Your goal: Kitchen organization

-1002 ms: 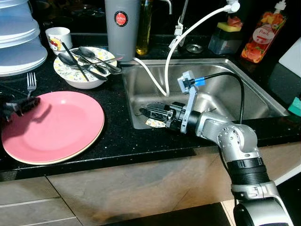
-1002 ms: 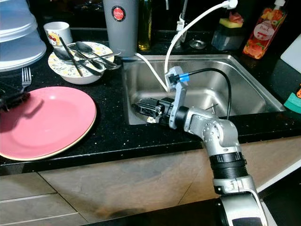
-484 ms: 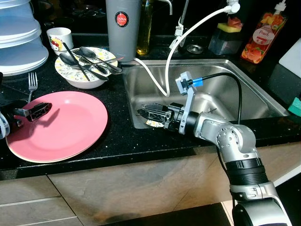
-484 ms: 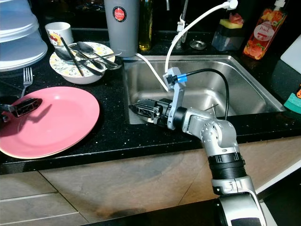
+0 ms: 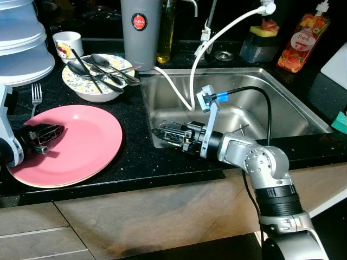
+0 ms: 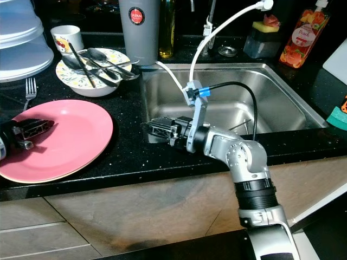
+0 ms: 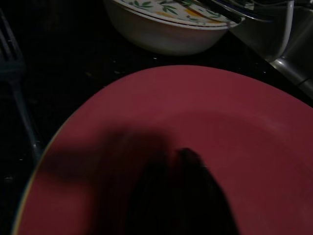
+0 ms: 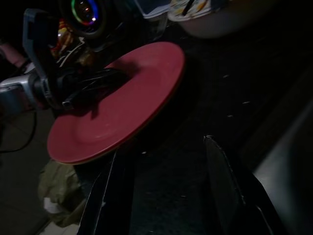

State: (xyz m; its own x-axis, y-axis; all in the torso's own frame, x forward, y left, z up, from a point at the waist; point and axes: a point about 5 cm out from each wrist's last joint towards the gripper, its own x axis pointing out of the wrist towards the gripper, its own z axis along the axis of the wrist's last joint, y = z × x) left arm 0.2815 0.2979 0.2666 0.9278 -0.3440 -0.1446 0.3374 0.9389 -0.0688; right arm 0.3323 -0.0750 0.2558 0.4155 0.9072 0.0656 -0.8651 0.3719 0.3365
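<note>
Nearest the counter's front edge, a pink plate [image 5: 70, 143] is parked on the black countertop [image 5: 133, 116], with the left gripper [image 5: 46, 131] hovered over its left rim (fingers look pressed together). The right gripper [image 5: 165, 132] is held over the sink's [image 5: 244, 103] left edge, fingers spread, nothing pinched. Further back, a patterned bowl [image 5: 95, 81] of spoons [image 5: 111, 65] is seen, fork [image 5: 36, 96] beside it.

The left gripper [image 5: 49, 131] is held low at the robot's left, fingers pointing inward, their gap unclear. The right arm is bent across the front, and the right gripper [image 5: 162, 132] is spread open.
</note>
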